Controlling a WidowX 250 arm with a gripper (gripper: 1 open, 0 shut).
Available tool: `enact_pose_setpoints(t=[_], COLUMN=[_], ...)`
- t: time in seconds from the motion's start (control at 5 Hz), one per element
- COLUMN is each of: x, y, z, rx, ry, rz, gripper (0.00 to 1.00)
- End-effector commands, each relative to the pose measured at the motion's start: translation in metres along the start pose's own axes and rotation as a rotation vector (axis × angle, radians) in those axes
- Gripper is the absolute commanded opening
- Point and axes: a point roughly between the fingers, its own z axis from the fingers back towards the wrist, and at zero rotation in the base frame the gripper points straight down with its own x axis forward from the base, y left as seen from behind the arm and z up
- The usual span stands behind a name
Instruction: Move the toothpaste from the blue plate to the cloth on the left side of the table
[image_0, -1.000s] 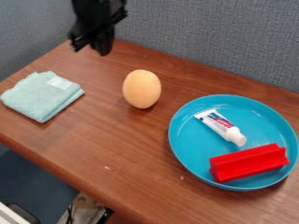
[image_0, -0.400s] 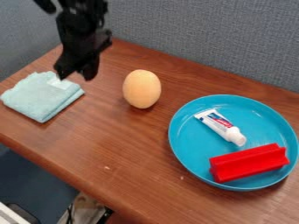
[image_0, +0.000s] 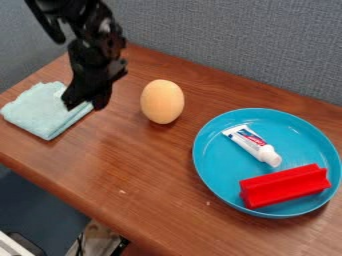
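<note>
I am seeing my black gripper (image_0: 80, 98), fingers together and empty, hanging at the right edge of the light teal folded cloth (image_0: 40, 110); the small white toothpaste tube (image_0: 251, 145) is lying on the round turquoise-blue plate (image_0: 214, 160).

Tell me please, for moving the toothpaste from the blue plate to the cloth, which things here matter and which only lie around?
Belong to the job: toothpaste, blue plate, cloth, table, gripper.

Just lying about: orange egg-shaped object on the table, red block on the plate.
</note>
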Motion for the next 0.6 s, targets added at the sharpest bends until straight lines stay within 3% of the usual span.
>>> enact_pose_setpoints(t=[0.0, 0.4], x=[0.004, 0.0048], y=[0.0006, 0.0035], z=[0.0001, -0.0031], rx=[-0.008, 0.009], ry=[-0.03, -0.039], rz=[-0.026, -0.04], gripper=[0.0, 0.0])
